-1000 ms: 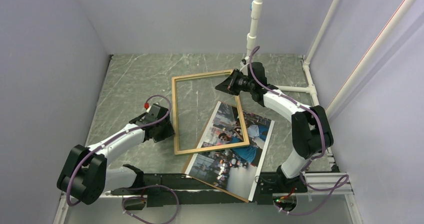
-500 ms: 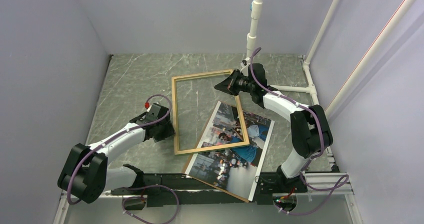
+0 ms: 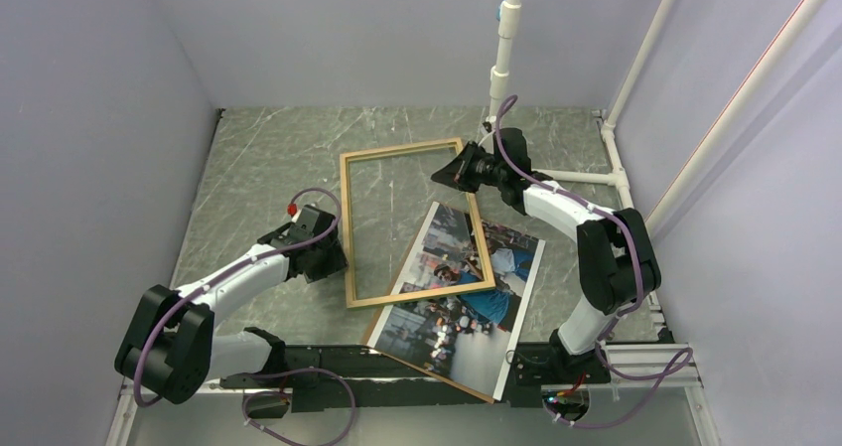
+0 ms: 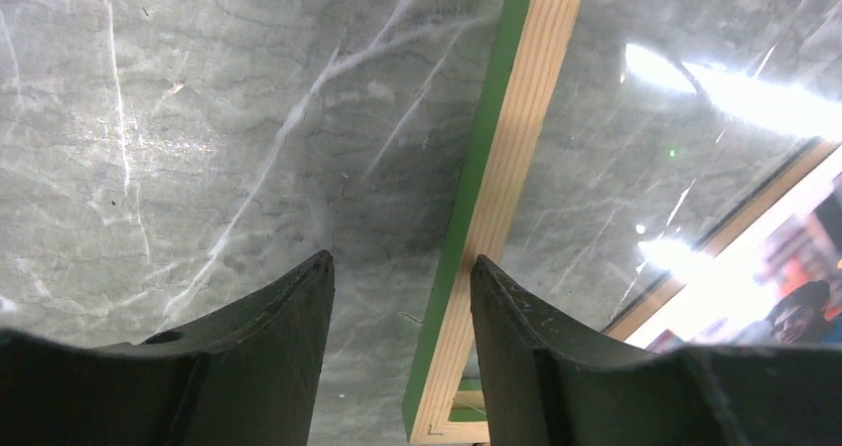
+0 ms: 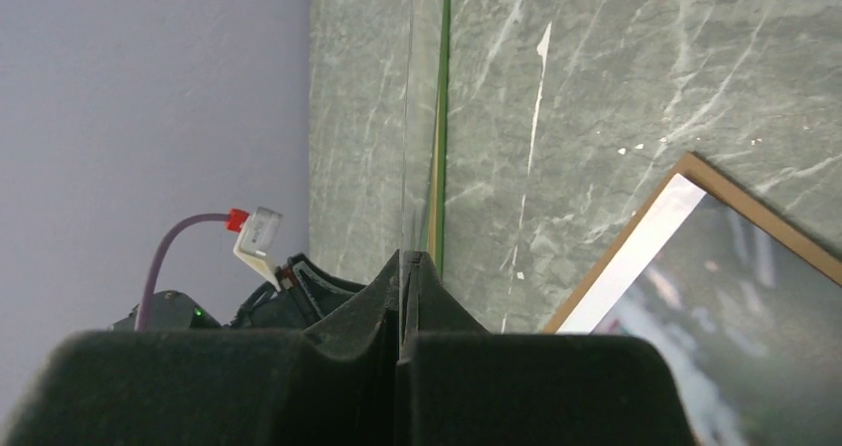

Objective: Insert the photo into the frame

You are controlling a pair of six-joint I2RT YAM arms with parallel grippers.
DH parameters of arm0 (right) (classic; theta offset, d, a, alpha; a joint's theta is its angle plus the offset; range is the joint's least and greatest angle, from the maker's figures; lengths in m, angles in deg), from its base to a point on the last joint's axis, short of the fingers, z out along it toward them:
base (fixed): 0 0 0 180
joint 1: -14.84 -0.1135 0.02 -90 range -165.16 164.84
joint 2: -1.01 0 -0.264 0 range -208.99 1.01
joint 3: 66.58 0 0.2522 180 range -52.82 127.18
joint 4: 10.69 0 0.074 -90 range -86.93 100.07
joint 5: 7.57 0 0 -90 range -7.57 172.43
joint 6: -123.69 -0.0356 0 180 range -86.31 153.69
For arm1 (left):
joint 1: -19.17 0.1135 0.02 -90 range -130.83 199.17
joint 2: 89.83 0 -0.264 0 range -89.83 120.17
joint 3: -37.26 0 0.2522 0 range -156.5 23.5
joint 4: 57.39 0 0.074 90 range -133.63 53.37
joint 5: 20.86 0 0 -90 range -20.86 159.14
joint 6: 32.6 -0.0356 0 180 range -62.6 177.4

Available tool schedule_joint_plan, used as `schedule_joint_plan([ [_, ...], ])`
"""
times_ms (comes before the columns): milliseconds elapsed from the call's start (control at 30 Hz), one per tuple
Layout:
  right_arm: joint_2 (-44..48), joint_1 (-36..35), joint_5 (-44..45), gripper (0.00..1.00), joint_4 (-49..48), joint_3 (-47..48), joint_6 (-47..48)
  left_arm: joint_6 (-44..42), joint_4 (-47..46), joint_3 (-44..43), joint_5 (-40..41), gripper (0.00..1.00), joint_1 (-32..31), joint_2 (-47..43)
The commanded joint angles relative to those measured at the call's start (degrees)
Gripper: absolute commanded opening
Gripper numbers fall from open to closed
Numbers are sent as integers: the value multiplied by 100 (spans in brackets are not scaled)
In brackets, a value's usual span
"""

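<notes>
- Frame [image 3: 347,227] lies about the middle of the table [image 3: 258,168], light wood face up, turned a little off square to the table's edges.
- Its near right corner rests over the photo [image 3: 457,337]: the right rail and the near rail both cross the print.
- Photo is face up and turned at an angle, between the table's middle and its near edge, right of centre. A brown board [image 5: 770,223] shows as a thin border beyond its edges.
- Right tool [image 3: 437,175] is at the frame's far right corner, fully closed.
- In the right wrist view its fingers [image 5: 348,367] are pressed flat together, and a thin edge with a green stripe runs straight away from between the tips.
- Whether that tool pinches the rail itself or a clear sheet set in the frame, I cannot tell.
- Left tool [image 3: 338,262] is at the frame's left rail, close to the near left corner, about half open and holding nothing.
- In the left wrist view the rail [image 4: 496,188], green on its outer side, runs partly into the gap and partly behind one finger [image 4: 536,347], with bare table under the rest of the gap.
</notes>
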State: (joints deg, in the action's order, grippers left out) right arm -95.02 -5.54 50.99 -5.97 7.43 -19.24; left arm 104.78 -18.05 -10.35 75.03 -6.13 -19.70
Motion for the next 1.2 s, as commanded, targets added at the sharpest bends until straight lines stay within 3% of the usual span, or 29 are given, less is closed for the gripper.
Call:
schedule_joint_plan([
  [0, -141, -108, -86, 0, 356, -53, 427, -119, 146, -60, 22, 57, 5, 159],
  [833, -295, -108, -100, 0, 618, -65, 772, -166, 156, -86, -5, 57, 1, 240],
  [1000, -262, -141, -52, 26, 796, 64, 990, -165, 146, -87, -10, 58, -1, 272],
  [1167, -260, -221, 9, 43, 953, 191, 1169, -176, 161, -109, -22, 58, -1, 300],
])
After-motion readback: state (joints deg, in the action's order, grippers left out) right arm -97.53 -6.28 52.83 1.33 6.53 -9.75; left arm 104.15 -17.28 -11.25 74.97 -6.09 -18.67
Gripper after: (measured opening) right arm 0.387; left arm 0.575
